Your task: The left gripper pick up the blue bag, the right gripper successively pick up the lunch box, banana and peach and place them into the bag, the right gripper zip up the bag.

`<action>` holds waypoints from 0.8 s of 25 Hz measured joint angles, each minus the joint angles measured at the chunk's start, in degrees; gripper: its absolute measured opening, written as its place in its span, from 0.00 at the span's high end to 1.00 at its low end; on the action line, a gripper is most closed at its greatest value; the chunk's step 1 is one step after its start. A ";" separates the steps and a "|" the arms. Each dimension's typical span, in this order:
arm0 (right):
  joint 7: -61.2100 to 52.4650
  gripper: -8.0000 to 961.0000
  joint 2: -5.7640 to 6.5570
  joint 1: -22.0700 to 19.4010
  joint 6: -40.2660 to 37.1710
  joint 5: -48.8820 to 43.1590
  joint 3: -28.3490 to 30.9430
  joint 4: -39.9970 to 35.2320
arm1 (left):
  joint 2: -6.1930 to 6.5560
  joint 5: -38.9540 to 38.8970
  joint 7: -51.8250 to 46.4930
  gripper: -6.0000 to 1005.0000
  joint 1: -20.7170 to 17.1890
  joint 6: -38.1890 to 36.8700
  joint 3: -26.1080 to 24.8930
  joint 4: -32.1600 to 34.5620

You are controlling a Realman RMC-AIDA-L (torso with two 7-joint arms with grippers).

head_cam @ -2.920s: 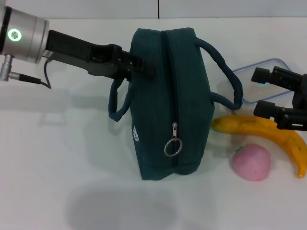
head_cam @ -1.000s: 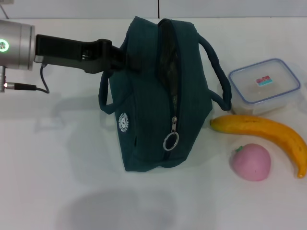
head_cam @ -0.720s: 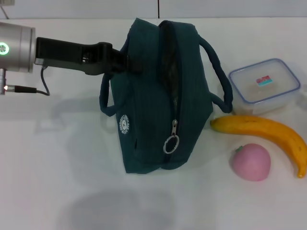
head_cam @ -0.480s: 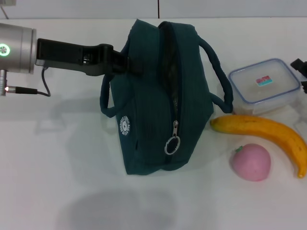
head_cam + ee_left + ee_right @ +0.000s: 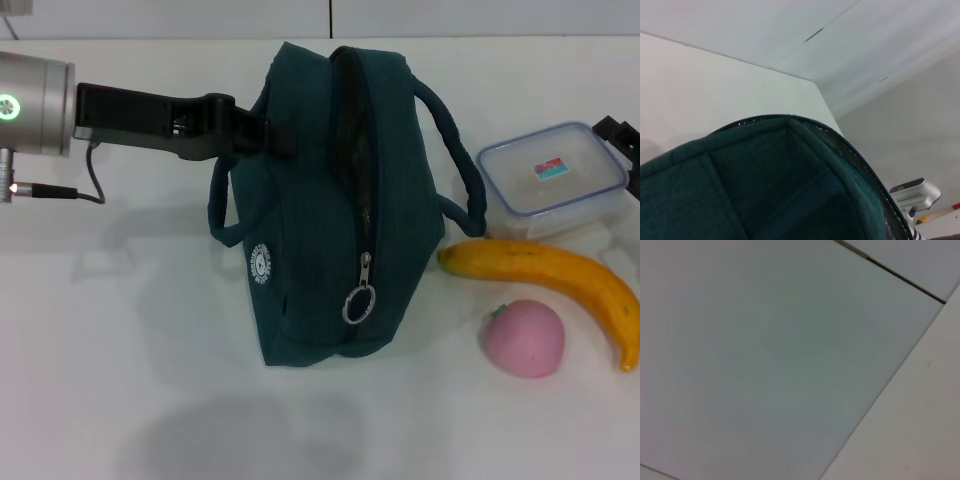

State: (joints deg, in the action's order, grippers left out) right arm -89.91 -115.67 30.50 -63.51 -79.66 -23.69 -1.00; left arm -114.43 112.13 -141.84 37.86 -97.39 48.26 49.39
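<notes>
Left arm reaches in from the left edge of the head view, silver wrist with its green light lit, black forearm stretched level toward the middle. The left gripper (image 5: pixel 268 137) sits at the far end of it, pressed against the side of the blue bag (image 5: pixel 330 250) near the top; its tips are hidden against the fabric. Over on the right, only a black sliver of the right gripper (image 5: pixel 618 134) peeks in at the frame's edge, far side.

I see the blue bag (image 5: pixel 330 210) dark teal with a white round logo (image 5: pixel 260 263), a yellow-orange banana (image 5: pixel 560 275), a pink peach (image 5: pixel 525 337), and the clear, blue-rimmed lunch box (image 5: pixel 550 180).
</notes>
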 joint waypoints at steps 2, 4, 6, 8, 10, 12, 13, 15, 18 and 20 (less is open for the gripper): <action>-0.01 0.31 -0.01 0.00 0.00 0.19 0.32 0.02 | 0.00 0.00 0.00 0.95 -0.08 0.00 -0.01 0.00; -0.06 0.31 -0.05 0.00 -0.09 0.29 0.56 0.01 | 0.00 0.00 0.06 0.95 -0.15 0.00 -0.01 0.00; -0.27 0.31 -0.08 -0.01 -0.25 0.37 0.66 0.02 | 0.00 0.00 0.19 0.95 -0.16 0.00 -0.01 0.00; -0.64 0.31 -0.17 -0.05 -0.33 0.46 0.73 0.07 | 0.00 0.04 0.24 0.95 -0.16 0.01 0.02 0.00; -0.93 0.31 -0.25 -0.14 -0.23 0.51 0.74 0.09 | 0.00 0.10 0.32 0.95 -0.16 0.04 0.03 0.00; -0.97 0.34 -0.26 -0.30 -0.09 0.55 0.75 0.10 | -0.01 0.10 0.40 0.95 -0.19 0.06 0.04 0.00; -0.97 0.37 -0.26 -0.36 -0.05 0.57 0.76 0.11 | -0.03 0.10 0.41 0.95 -0.21 0.05 0.05 0.00; -0.97 0.42 -0.26 -0.38 -0.07 0.57 0.64 0.12 | -0.07 0.09 0.42 0.95 -0.24 0.03 0.10 0.00; -0.98 0.53 -0.26 -0.42 -0.38 0.56 0.39 0.13 | -0.09 0.09 0.44 0.95 -0.24 0.02 0.20 0.00; -0.98 0.61 -0.25 -0.40 -0.61 0.46 0.31 0.13 | -0.15 0.08 0.68 0.95 -0.24 0.01 0.24 0.00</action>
State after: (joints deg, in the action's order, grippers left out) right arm -90.88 -115.92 30.11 -64.12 -79.20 -23.39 -0.87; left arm -114.59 112.21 -141.16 37.61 -97.37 48.50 49.39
